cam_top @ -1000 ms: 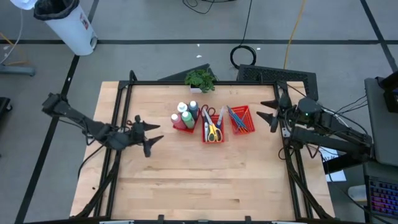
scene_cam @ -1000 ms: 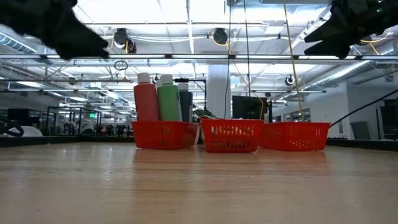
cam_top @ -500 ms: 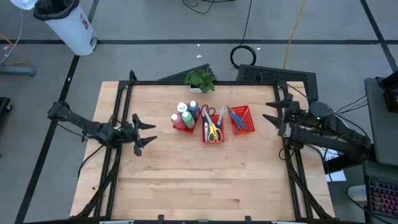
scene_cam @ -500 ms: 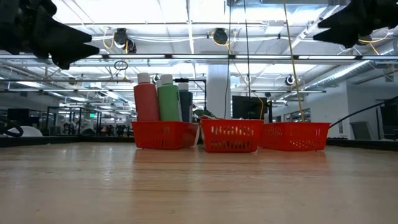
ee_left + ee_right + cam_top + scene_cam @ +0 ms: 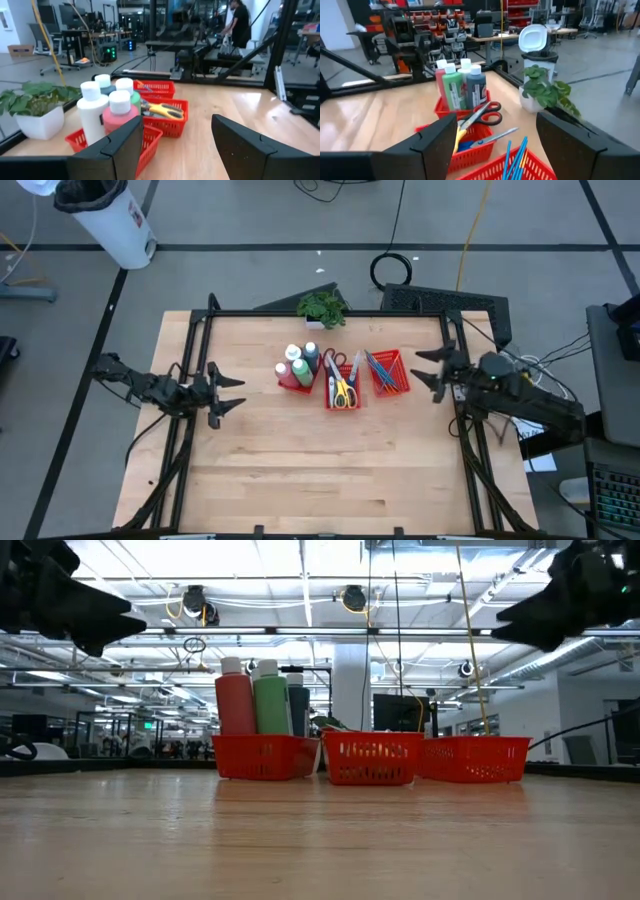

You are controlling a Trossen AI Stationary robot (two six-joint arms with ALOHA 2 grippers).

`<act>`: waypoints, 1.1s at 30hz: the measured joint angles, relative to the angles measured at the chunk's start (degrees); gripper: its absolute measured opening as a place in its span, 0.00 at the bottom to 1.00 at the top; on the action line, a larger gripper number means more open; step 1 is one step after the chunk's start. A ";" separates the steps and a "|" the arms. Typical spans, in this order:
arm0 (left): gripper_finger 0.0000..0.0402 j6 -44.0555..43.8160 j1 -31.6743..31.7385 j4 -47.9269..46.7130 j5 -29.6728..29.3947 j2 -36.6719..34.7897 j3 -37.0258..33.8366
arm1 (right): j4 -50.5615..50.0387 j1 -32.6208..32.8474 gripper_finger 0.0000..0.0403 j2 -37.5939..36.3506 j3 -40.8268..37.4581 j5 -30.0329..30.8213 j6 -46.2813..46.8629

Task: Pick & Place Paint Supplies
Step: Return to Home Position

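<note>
Three red mesh trays stand in a row at the table's far middle. The left tray (image 5: 297, 377) holds upright paint bottles (image 5: 107, 107) with white caps. The middle tray (image 5: 342, 394) holds scissors (image 5: 340, 388), one pair yellow-handled and one red-handled. The right tray (image 5: 389, 373) holds thin brushes (image 5: 516, 150). My left gripper (image 5: 232, 393) hovers open over the table's left edge, pointing level at the trays. My right gripper (image 5: 422, 370) hovers open over the right edge, also pointing at them. Both are empty.
A small potted plant (image 5: 321, 308) stands at the far edge behind the trays. A black metal frame (image 5: 330, 313) borders the table. Bare wood (image 5: 320, 470) fills the near half. A person walks in the room beyond, in the left wrist view.
My left gripper has drawn back toward the table's left edge, come down a little and tipped up to level, still open. My right gripper has sunk a little over the right edge, still open. The trays and their contents have stayed put.
</note>
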 joint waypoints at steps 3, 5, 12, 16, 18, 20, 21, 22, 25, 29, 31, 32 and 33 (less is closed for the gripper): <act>0.60 -0.13 0.00 0.38 0.20 0.00 -0.40 | 9.12 0.01 0.66 0.08 -5.39 0.03 -1.80; 0.60 -0.52 0.00 0.24 0.06 0.05 -0.96 | 15.89 0.01 0.66 0.08 -9.03 0.01 -2.11; 0.60 -0.76 0.00 0.41 0.03 0.02 -1.01 | 28.24 0.01 0.66 0.13 -17.41 -0.04 -2.94; 0.60 -0.96 -0.02 0.39 0.41 0.02 -1.03 | 26.37 0.01 0.65 0.14 -19.15 -0.02 -4.89; 0.60 -0.86 -0.02 0.38 0.56 0.04 -1.03 | 24.91 -0.01 0.65 0.04 -19.25 0.05 -6.51; 0.60 -0.74 -0.02 0.37 0.56 0.04 -1.03 | 21.87 0.01 0.66 0.16 -19.27 0.08 -7.95; 0.60 -0.78 -0.02 0.37 0.52 0.04 -1.03 | 21.29 0.01 0.66 0.17 -19.27 0.09 -8.05; 0.60 -0.76 -0.02 0.37 0.50 0.04 -1.03 | 20.89 0.01 0.66 0.12 -19.27 0.08 -7.90; 0.60 0.38 -0.02 0.37 0.49 0.04 -1.03 | 19.98 0.01 0.66 0.12 -19.34 0.07 -5.60; 0.60 1.23 -0.02 0.37 0.47 0.04 -1.03 | 19.99 0.00 0.65 0.12 -19.38 0.09 -4.72; 0.60 1.81 -0.02 0.37 0.47 0.04 -1.03 | 20.01 0.01 0.66 0.12 -19.38 0.09 -4.72; 0.60 1.86 -0.02 0.37 0.47 0.04 -1.03 | 20.03 0.01 0.66 0.12 -19.38 0.09 -4.72; 0.60 1.85 -0.02 0.37 0.47 0.04 -1.03 | 20.01 0.01 0.66 0.12 -19.38 0.09 -4.72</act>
